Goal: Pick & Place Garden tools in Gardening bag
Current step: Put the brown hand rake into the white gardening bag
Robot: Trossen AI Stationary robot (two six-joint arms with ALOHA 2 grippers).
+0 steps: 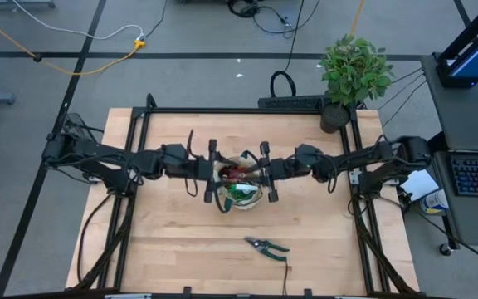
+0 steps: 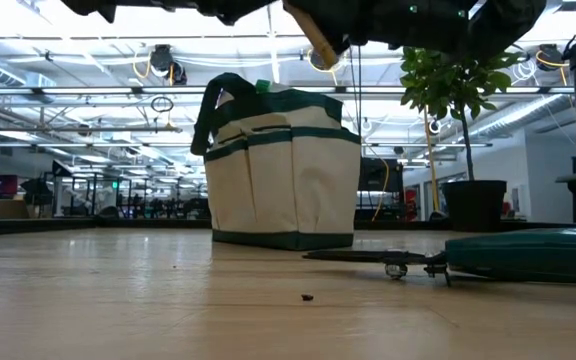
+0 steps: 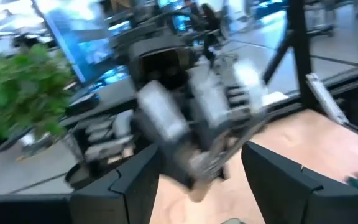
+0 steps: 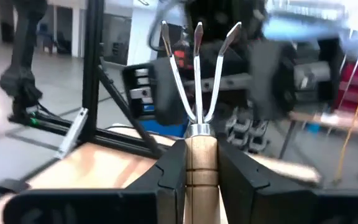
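No readable text — none anywhere.

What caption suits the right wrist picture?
Right gripper jaws clamp the wooden-handled fork, prongs pointing ahead.

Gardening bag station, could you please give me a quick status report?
Right gripper shut on wooden-handled fork, above gardening bag. Left gripper open, above bag. Pruning shears on table, unpicked. Nothing blocking.
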